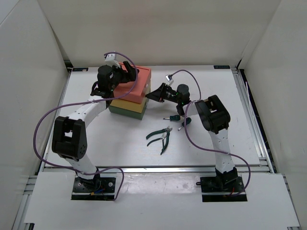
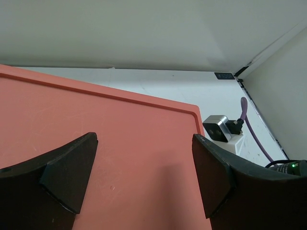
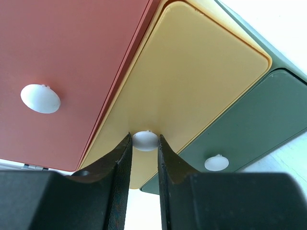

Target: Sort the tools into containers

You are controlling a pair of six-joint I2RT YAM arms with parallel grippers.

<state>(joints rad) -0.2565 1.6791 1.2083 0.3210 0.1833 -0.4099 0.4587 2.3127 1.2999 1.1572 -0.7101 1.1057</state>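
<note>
Opening the yellow drawer (image 3: 192,86): we judge this to be the step in hand; all three fronts sit flush, none pulled out yet.
Right gripper (image 3: 144,139): its fingers flank the yellow drawer's white knob (image 3: 145,143), one just beside each side. The gap is narrow, and we cannot tell whether they already pinch it.
Left gripper (image 2: 144,143): fingers spread wide and holding nothing. The top of the salmon-red drawer (image 2: 57,105) lies beneath and between them; we cannot tell whether they touch it.
Containers: three, stacked. From the right fingers, red sits up and left, and the dark green drawer (image 3: 249,120) down and right.
Knobs: three, one per front.
Pliers (image 1: 158,136): two, touching each other on the table (image 1: 120,148), well apart from both pairs of fingers.
Screwdrivers (image 1: 171,118): two, closer behind the right fingers than the pliers.
Wrenches: none in view; we cannot tell where they are.
Done: nothing we can confirm.
Left: four loose tools to sort, at least.
</note>
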